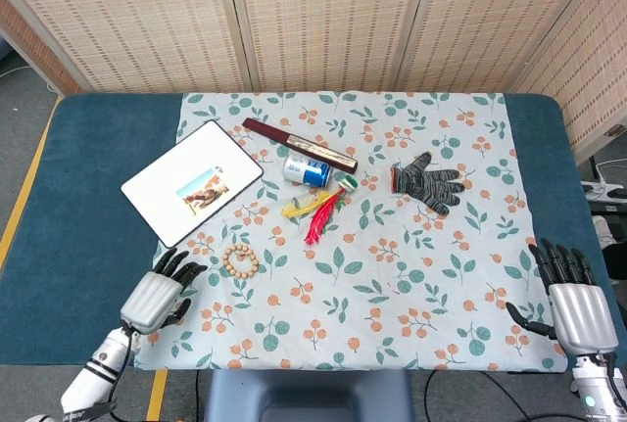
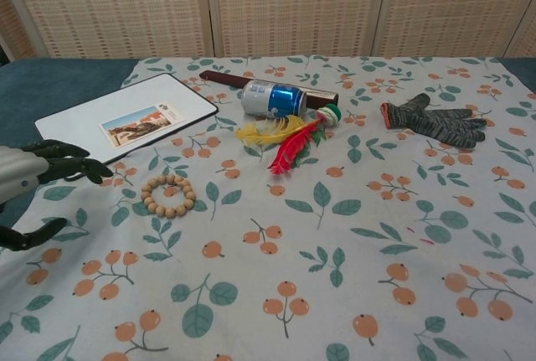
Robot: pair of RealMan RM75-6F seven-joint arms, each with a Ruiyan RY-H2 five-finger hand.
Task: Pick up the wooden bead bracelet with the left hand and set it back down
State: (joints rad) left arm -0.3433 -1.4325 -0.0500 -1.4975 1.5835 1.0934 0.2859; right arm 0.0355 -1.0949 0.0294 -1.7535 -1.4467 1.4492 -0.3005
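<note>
The wooden bead bracelet (image 1: 241,260) (image 2: 168,194) lies flat on the floral cloth, below the white board. My left hand (image 1: 157,294) (image 2: 33,189) hovers left of it and a little nearer, fingers apart and pointing toward the beads, holding nothing and not touching them. My right hand (image 1: 571,302) stays at the cloth's near right corner, fingers spread and empty; the chest view does not show it.
A white board with a picture (image 1: 191,194) lies just behind the bracelet. Further back are a blue can (image 1: 309,169), a dark red stick (image 1: 299,144), a feather shuttlecock (image 1: 318,209) and a knit glove (image 1: 427,180). Floral cloth (image 1: 411,285) covers the blue table.
</note>
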